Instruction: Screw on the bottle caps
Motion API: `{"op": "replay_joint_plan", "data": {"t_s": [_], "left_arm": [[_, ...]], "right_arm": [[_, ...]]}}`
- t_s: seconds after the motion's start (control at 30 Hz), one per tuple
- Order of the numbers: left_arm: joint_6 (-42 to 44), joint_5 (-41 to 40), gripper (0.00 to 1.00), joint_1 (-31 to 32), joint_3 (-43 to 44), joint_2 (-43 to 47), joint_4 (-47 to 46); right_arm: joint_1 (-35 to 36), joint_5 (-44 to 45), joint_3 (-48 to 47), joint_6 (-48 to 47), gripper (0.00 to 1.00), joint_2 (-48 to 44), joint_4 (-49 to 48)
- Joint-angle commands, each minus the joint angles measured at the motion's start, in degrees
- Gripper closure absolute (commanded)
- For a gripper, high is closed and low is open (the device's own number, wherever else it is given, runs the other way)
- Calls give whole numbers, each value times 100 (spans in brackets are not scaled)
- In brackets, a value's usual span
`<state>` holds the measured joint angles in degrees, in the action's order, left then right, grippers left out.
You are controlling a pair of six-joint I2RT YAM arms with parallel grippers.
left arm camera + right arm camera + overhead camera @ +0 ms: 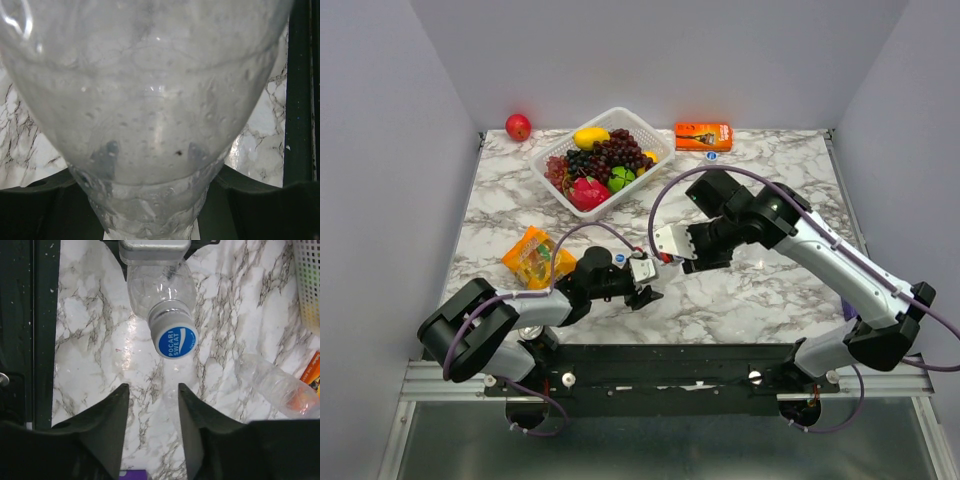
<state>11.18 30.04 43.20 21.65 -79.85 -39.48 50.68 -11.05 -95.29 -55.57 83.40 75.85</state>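
My left gripper (638,272) is shut on a clear bottle (150,100), whose body fills the left wrist view between the dark fingers (260,205). In the right wrist view the same bottle (160,287) points its neck at the camera, with a blue cap (176,342) with white lettering sitting on it. That cap also shows in the top view (620,257). My right gripper (153,395) is open and empty, just short of the cap, its jaws apart. A second clear bottle (277,382) lies uncapped on the marble at the right. Another blue cap (712,155) lies by the orange box.
A white basket (552,150) of fruit stands at the back centre. An orange box (703,136) lies at the back right, a red apple (518,127) at the back left, and an orange snack packet (535,257) beside my left arm. A purple object (132,473) lies at the right edge of the table.
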Motion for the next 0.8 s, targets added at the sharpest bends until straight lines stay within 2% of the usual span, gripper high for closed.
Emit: {"op": "replay_joint_plan", "data": {"t_s": [0.0, 0.4, 0.77], "left_arm": [[665, 397, 100, -5, 208, 84, 564], [965, 415, 100, -5, 419, 111, 899], [860, 388, 100, -48, 489, 102, 802]], "right_arm": [[39, 182, -183, -173, 43, -122, -211], [39, -1206, -245, -1298, 35, 142, 298], [48, -1347, -201, -1606, 37, 291, 421]]}}
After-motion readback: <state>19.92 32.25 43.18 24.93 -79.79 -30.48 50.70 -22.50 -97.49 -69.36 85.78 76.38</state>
